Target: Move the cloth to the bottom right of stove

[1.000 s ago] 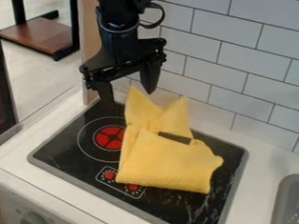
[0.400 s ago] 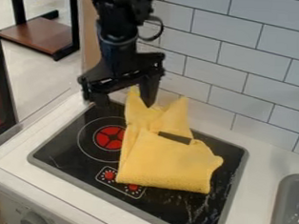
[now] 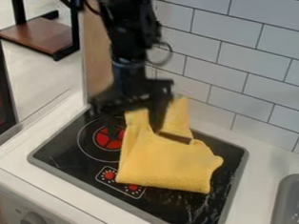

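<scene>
And there was the gripper (image 3: 134,131), poised over the stove (image 3: 63,151) with its fingers spread wide — one above the red burner (image 3: 108,139), the other right at the cloth's upper folds! The yellow cloth (image 3: 168,163) lay rumpled across the stove's middle — contact, I couldn't tell.

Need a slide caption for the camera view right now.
Open black gripper over the far end of a folded yellow cloth on the black stove, near a tiled wall.
</scene>
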{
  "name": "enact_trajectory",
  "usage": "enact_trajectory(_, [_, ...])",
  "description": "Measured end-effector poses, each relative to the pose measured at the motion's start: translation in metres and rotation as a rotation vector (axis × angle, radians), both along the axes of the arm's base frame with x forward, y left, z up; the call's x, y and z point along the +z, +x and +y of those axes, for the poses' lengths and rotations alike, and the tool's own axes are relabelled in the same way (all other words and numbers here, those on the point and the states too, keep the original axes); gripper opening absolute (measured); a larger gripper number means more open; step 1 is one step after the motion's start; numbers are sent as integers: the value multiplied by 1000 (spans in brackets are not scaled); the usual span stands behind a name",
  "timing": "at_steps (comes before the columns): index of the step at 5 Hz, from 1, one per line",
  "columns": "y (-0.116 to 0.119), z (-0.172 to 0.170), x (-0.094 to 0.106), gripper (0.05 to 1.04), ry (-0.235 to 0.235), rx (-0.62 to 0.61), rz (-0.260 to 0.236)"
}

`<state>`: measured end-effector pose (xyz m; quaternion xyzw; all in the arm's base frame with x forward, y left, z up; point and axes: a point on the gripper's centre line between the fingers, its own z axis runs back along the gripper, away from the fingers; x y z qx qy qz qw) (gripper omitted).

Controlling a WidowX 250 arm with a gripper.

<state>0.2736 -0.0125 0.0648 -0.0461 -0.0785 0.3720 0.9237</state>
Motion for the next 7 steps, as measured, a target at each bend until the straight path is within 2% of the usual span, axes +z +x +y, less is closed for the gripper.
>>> enact_trajectory(1, [8, -12, -20, 999, 24, -25, 37])
enact_trajectory(4, [20, -24, -56, 1000, 45, 13, 67])
enact_trajectory(5, [19, -23, -60, 1000, 50, 18, 51])
enact_trajectory(7, [-5, -32, -66, 1000, 27, -8, 54])
